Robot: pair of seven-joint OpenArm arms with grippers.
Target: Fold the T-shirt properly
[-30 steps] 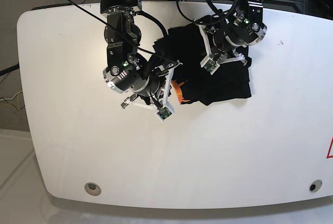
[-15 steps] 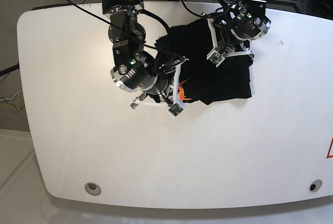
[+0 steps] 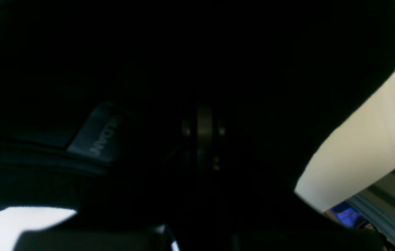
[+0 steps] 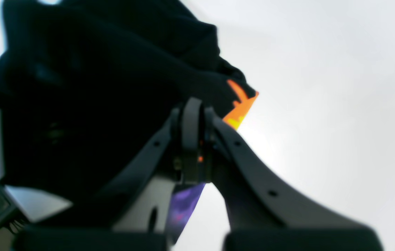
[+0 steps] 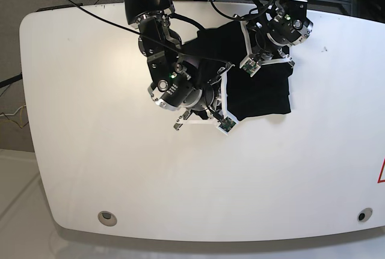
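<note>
The black T-shirt [image 5: 264, 94] lies bunched at the table's back middle. My right gripper [image 4: 192, 104] is shut on a fold of its edge, where an orange-yellow print [image 4: 241, 104] and a purplish patch [image 4: 185, 204] show. In the base view that gripper [image 5: 207, 100] hangs over the shirt's left part, with its fingertips hidden by the wrist. My left gripper [image 5: 264, 48] sits at the shirt's back edge. In its wrist view, black cloth [image 3: 183, 69] with a grey neck label [image 3: 96, 139] wraps around the dim, closed fingers [image 3: 204, 129].
The white table [image 5: 90, 151] stretches wide to the left and front of the shirt, with its rounded front edge near two small round fittings [image 5: 107, 216]. Black cables [image 5: 84, 3] and the arm bases stand along the back edge.
My right arm has swung toward the left arm, carrying the shirt's left edge over the rest of the cloth. The orange print is now hidden under it in the base view. The left arm shifted slightly back.
</note>
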